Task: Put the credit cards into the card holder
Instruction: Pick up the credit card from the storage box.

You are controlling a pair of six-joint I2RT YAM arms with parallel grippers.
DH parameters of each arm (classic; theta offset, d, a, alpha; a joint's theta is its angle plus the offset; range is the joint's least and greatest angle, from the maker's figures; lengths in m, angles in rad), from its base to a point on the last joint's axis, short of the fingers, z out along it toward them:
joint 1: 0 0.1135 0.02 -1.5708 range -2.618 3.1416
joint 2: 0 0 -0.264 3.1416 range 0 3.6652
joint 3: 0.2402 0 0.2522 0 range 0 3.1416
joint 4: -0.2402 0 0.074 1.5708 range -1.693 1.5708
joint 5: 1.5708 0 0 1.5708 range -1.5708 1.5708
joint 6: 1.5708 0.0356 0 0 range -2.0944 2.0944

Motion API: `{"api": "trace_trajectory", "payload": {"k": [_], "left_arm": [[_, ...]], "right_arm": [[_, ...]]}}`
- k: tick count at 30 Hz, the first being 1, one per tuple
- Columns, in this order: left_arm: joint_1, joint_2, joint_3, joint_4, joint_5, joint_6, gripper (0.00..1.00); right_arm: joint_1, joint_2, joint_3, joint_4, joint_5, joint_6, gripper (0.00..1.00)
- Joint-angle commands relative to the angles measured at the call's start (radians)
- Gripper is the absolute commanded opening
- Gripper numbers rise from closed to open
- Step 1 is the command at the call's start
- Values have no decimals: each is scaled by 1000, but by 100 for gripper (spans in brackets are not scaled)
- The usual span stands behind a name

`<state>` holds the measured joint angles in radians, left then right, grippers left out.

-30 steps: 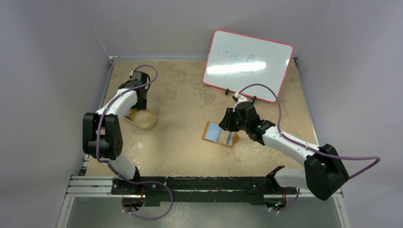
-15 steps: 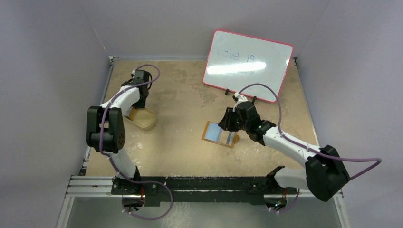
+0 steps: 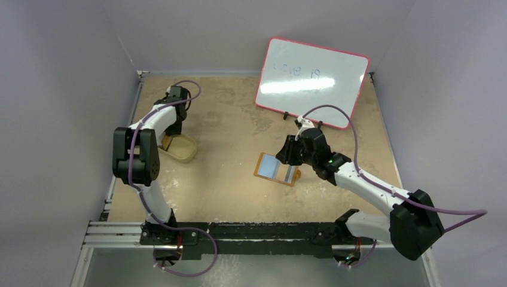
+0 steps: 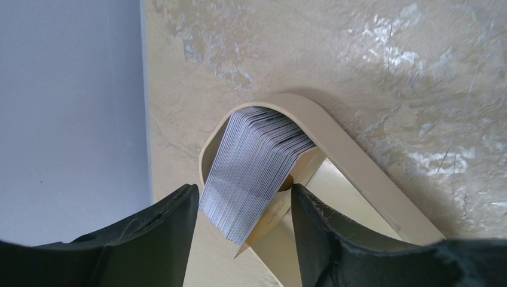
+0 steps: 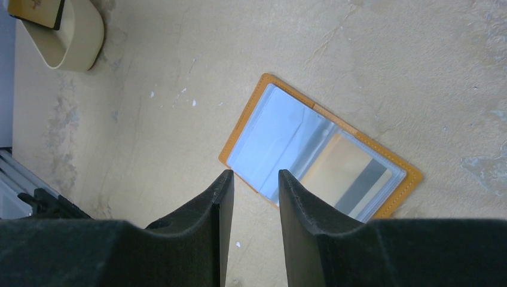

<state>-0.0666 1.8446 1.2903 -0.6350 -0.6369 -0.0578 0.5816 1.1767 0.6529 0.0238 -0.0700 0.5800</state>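
Observation:
The credit cards (image 4: 257, 161) are a thick stack of whitish cards leaning on edge in a beige tray (image 4: 335, 137). My left gripper (image 4: 244, 200) is open, with one finger on each side of the stack's near end. In the top view it (image 3: 170, 136) hangs over the tray (image 3: 186, 154) at the left. The card holder (image 5: 317, 155) lies open on the table, orange-edged with clear pockets, one showing a tan card with a grey stripe. My right gripper (image 5: 256, 179) is open by a narrow gap, empty, some way above the middle of the holder's back edge. The top view shows the gripper (image 3: 287, 158) and the holder (image 3: 272, 167).
A pink-framed whiteboard (image 3: 311, 81) stands propped at the back right. The left wall and table edge run close beside the tray (image 5: 72, 30). The metal rail (image 3: 239, 233) with both arm bases lies along the near edge.
My left arm has swung its elbow toward the back, and its gripper has settled lower at the tray. The right gripper has barely shifted over the card holder.

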Motion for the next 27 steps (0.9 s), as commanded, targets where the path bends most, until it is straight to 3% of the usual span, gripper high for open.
{"api": "trace_trajectory", "payload": {"k": [1, 9, 21, 27], "left_arm": [[7, 9, 68, -4, -26, 13, 55], [7, 5, 64, -8, -5, 22, 45], [6, 2, 76, -32, 19, 18, 17], [5, -22, 111, -84, 65, -10, 8]], "right_arm": [[3, -21, 28, -20, 22, -20, 36], [3, -10, 17, -9, 16, -20, 36], [3, -21, 13, -16, 22, -22, 37], [4, -20, 16, -17, 18, -23, 37]]}}
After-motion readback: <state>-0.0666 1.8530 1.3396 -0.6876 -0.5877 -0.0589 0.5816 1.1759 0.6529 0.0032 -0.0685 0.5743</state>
